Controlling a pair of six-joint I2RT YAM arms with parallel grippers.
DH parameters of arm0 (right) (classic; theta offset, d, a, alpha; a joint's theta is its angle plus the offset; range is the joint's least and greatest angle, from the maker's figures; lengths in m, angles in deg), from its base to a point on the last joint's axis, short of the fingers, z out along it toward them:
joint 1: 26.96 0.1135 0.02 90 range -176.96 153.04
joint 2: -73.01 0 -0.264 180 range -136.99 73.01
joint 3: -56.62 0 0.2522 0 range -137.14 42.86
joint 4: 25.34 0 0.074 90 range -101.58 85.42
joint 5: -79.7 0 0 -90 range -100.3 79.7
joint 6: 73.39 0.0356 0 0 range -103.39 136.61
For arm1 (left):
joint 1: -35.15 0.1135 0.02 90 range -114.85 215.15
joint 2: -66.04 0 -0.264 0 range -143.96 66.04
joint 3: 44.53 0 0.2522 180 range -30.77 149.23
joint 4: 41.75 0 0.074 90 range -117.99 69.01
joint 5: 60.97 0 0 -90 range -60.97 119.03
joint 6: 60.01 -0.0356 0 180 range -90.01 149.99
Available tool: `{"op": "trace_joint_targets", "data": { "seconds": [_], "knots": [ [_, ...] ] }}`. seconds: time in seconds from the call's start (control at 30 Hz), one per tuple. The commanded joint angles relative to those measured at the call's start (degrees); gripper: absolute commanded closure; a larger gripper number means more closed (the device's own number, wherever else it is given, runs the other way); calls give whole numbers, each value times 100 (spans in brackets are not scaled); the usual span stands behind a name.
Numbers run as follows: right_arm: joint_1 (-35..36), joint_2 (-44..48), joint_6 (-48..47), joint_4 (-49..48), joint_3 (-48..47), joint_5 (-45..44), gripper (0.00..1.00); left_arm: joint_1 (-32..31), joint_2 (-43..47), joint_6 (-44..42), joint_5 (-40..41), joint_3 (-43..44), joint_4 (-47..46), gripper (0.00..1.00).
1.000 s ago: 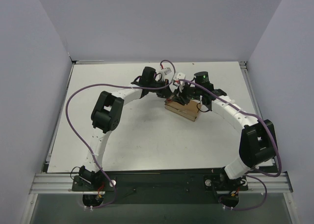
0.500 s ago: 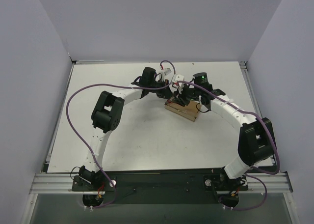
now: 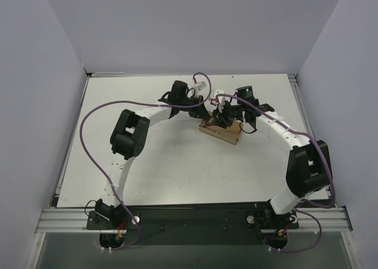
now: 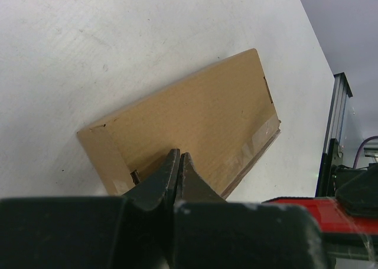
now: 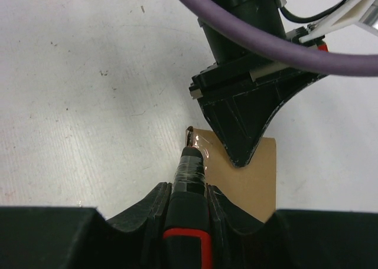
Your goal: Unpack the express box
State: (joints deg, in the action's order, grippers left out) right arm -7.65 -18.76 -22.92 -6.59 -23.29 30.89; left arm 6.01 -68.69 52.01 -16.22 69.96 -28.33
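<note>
The express box (image 3: 220,132), a flat brown carton with a taped edge, lies on the white table. My left gripper (image 4: 179,157) is shut and empty, its tips pressed on the box top (image 4: 201,115). It also shows in the right wrist view (image 5: 239,154) and the top view (image 3: 206,112). My right gripper (image 5: 188,190) is shut on the red-and-black utility knife (image 5: 189,177). The blade tip rests at the box's taped corner (image 5: 195,140), close beside the left fingers. The right gripper shows in the top view (image 3: 226,117) over the box.
White table (image 3: 153,157) with grey walls on three sides. Purple cables loop over both arms; the left arm's elbow (image 3: 129,133) sits left of centre and the right arm's elbow (image 3: 308,169) at the right edge.
My right wrist has shifted slightly to the right with the knife at the box's edge. The left gripper stays pressed on the box.
</note>
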Motion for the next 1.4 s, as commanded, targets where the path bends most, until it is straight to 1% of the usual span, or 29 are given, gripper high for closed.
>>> {"op": "trace_joint_targets", "data": {
  "seconds": [0.0, 0.43, 0.67, 0.87, 1.1, 1.23, 1.37],
  "knots": [
    [-155, 185, -397, 370, -232, 363, 100, 41, -88, -5, -71, -27, -151, 100],
    [-419, 370, -1311, 1205, -258, 548, 100, 49, -97, -110, -115, -44, -89, 100],
    [-639, 528, -1829, 1828, -276, 601, 100, 41, -105, -145, -141, -44, -89, 100],
    [-815, 668, -2041, 2180, -258, 601, 100, 41, -114, -189, -168, -53, -80, 100],
    [-1052, 730, -2551, 2568, -223, 592, 100, 23, -123, -216, -212, -71, -72, 100],
    [-1009, 678, -2604, 2682, -249, 697, 100, 5, -114, -155, -291, -27, -168, 100],
    [-736, 695, -2508, 2691, -267, 706, 100, 93, 17, -84, -466, 263, -229, 99]
  ]
}}
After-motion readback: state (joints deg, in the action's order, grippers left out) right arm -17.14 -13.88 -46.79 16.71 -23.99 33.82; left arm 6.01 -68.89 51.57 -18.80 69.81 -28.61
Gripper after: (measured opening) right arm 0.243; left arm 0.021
